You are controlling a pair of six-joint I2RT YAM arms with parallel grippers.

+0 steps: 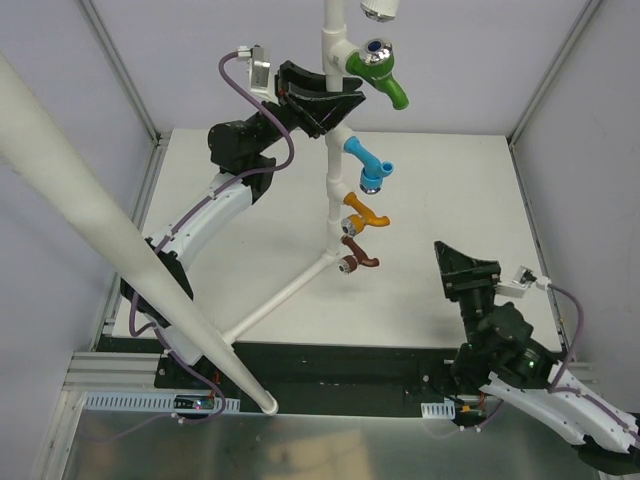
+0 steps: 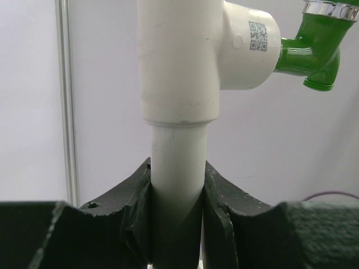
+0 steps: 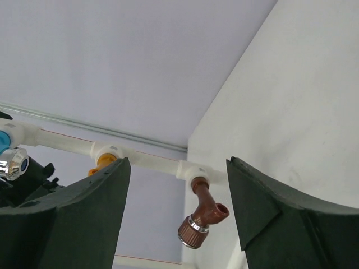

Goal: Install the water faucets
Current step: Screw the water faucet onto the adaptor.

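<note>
Five faucets sit in the tee joints of an upright white pipe frame [image 1: 331, 160]: white at the top, then green, blue [image 1: 368, 162], orange [image 1: 364, 213] and brown [image 1: 356, 256] lowest. My left gripper [image 1: 322, 105] is shut on the upright pipe [image 2: 175, 174] just below the green faucet's tee; the green faucet [image 2: 314, 47] shows at the upper right of the left wrist view. My right gripper [image 1: 463, 268] is open and empty, right of the frame. In the right wrist view the brown faucet [image 3: 203, 216] hangs between my open fingers [image 3: 84, 218], far off, with the orange one [image 3: 101, 163] partly hidden.
A long white pipe [image 1: 110, 230] of the frame slants across the left foreground, and another leg [image 1: 275, 300] runs along the white tabletop toward the front. Grey enclosure walls and metal posts [image 1: 120, 70] surround the table. A black strip [image 1: 330, 365] lies at the near edge.
</note>
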